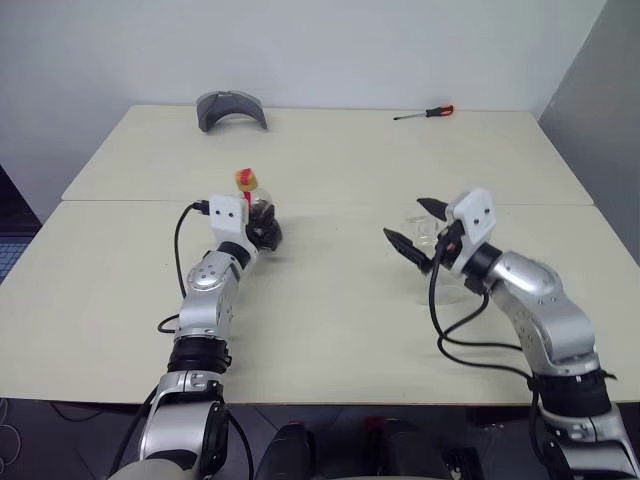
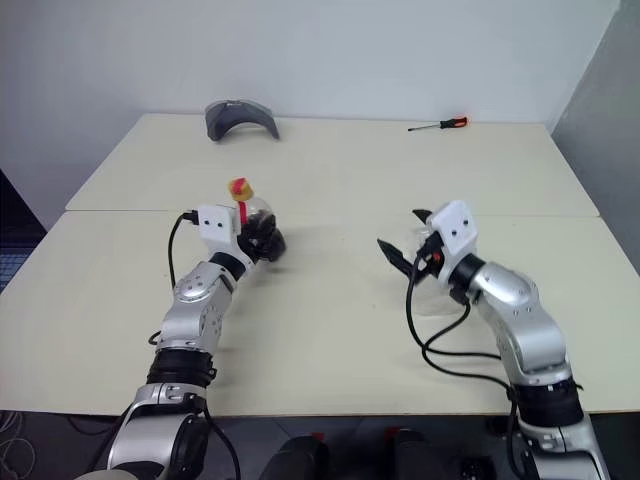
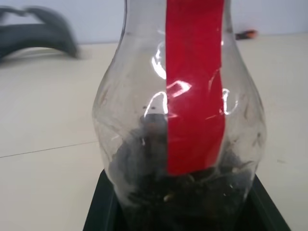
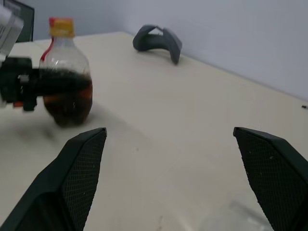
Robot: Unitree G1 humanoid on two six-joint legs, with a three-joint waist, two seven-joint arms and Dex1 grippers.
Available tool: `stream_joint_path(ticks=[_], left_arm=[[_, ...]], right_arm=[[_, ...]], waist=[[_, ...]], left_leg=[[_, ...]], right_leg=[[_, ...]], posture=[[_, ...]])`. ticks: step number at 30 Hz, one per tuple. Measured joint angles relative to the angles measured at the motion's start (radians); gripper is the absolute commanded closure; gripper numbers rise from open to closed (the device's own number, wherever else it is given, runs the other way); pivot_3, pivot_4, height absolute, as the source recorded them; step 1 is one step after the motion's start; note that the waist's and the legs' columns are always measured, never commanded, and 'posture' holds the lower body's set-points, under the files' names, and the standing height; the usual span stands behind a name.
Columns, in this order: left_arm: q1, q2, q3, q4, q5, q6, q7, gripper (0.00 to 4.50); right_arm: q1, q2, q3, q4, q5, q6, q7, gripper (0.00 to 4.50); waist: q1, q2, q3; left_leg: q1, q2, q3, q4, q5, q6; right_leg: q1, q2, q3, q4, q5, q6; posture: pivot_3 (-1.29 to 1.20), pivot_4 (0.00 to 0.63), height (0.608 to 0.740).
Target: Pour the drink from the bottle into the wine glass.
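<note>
Beige table (image 1: 330,300), white wall; left end effector (image 1: 264,232) pinching bottle (image 1: 256,207); right end effector (image 1: 418,228) spread.

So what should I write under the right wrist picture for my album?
Open right gripper faces the bottle held by the left gripper.

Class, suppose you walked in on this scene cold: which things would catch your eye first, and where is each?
First, the bottle with its yellow cap and dark drink, left of centre above the table, with the left gripper closed around its body. Next, the right gripper, fingers spread wide by the wine glass. At the far edge lie a screwdriver and a grey curved object.
</note>
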Motion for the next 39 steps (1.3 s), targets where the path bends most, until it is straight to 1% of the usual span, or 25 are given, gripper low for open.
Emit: stream_joint_path(ticks=[2, 4, 8, 10, 15, 20, 29, 35, 39], left_arm=[[-0.002, 0.016, -0.030, -0.065, -0.027, 0.069, -0.064, 3.40], [-0.010, 0.032, -0.058, -0.105, -0.042, 0.111, -0.117, 3.44], [-0.026, 0.045, -0.089, -0.117, -0.046, 0.150, -0.191, 3.47], [-0.039, 0.045, -0.106, -0.110, -0.045, 0.151, -0.216, 3.48], [-0.053, 0.047, -0.130, -0.086, -0.040, 0.147, -0.268, 3.48], [-0.055, 0.048, -0.173, -0.084, -0.035, 0.134, -0.335, 3.51], [-0.117, 0.048, -0.185, -0.039, -0.024, 0.100, -0.389, 3.51], [-0.132, 0.049, -0.185, -0.016, -0.023, 0.087, -0.410, 3.53], [-0.141, 0.048, -0.185, -0.010, -0.023, 0.085, -0.414, 3.53]], right_arm=[[-0.108, 0.017, -0.001, 0.042, 0.020, 0.012, 0.015, 0.00], [-0.181, 0.043, 0.001, 0.068, 0.037, 0.014, 0.029, 0.00], [-0.261, 0.116, 0.003, 0.135, 0.097, 0.062, 0.046, 0.00], [-0.279, 0.135, 0.004, 0.159, 0.120, 0.091, 0.054, 0.00], [-0.308, 0.136, 0.006, 0.200, 0.139, 0.128, 0.089, 0.00], [-0.378, 0.138, 0.023, 0.241, 0.166, 0.164, 0.149, 0.00], [-0.385, 0.143, 0.091, 0.301, 0.152, 0.167, 0.227, 0.00], [-0.406, 0.168, 0.101, 0.386, 0.104, 0.129, 0.221, 0.00], [-0.441, 0.200, 0.093, 0.446, 0.085, 0.105, 0.189, 0.00]], waist=[[-0.004, 0.000, 0.000], [-0.008, 0.000, 0.000], [-0.012, 0.000, 0.000], [-0.010, 0.000, 0.000], [-0.015, 0.001, 0.001], [-0.017, 0.001, 0.001], [-0.018, 0.001, 0.001], [-0.019, 0.001, 0.001], [-0.019, 0.001, 0.001]], left_leg=[[0.000, 0.000, -0.001, 0.000, 0.000, 0.000], [0.000, 0.000, -0.001, -0.001, 0.000, 0.000], [-0.001, 0.000, 0.000, 0.000, -0.002, 0.003], [-0.001, 0.000, -0.001, 0.000, -0.002, 0.003], [-0.001, 0.000, 0.000, 0.000, -0.002, 0.004], [-0.001, 0.000, 0.000, 0.000, -0.002, 0.004], [-0.001, 0.000, 0.000, 0.000, -0.002, 0.004], [-0.002, 0.000, 0.000, 0.000, -0.002, 0.004], [-0.002, 0.000, 0.000, 0.000, -0.002, 0.004]], right_leg=[[0.000, 0.000, -0.001, 0.001, 0.000, 0.000], [0.000, 0.000, -0.001, 0.000, 0.000, 0.000], [0.000, -0.001, 0.000, 0.000, 0.000, 0.000], [0.000, -0.001, 0.000, 0.000, 0.000, 0.000], [-0.001, -0.001, 0.000, 0.000, 0.000, 0.000], [-0.001, -0.001, 0.000, 0.001, 0.000, 0.000], [-0.001, -0.001, 0.000, 0.001, 0.000, 0.000], [-0.002, -0.001, 0.000, 0.001, 0.000, 0.000], [-0.002, -0.001, 0.000, 0.002, 0.000, 0.000]], posture=[[0.00, 0.150, 0.740], [0.00, 0.150, 0.740], [0.00, 0.150, 0.740], [0.00, 0.150, 0.740], [0.00, 0.150, 0.740], [0.00, 0.150, 0.740], [0.00, 0.150, 0.740], [0.00, 0.150, 0.740], [0.00, 0.150, 0.740]])
